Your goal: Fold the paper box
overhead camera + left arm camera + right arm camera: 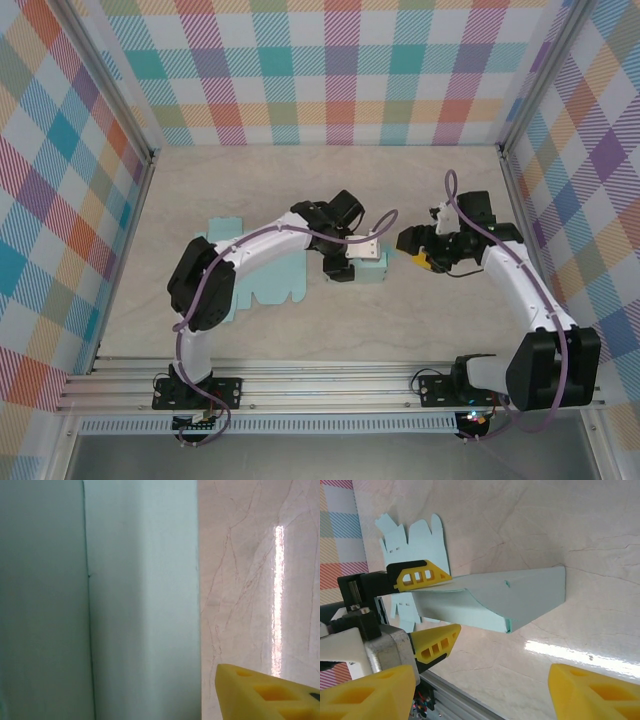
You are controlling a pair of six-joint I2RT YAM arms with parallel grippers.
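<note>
Pastel checked walls (340,70) are closing in the top and sides of the frame, a pale veined tabletop (300,180) is catching bright glare (277,595), and metal rails (330,385) are running along the bottom.

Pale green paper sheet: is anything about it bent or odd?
Nothing looks damaged. The pale green paper box sheet is half folded: it sits on the beige table, between the yellow fingers of the left gripper; another sheet beside it lies flat.
</note>
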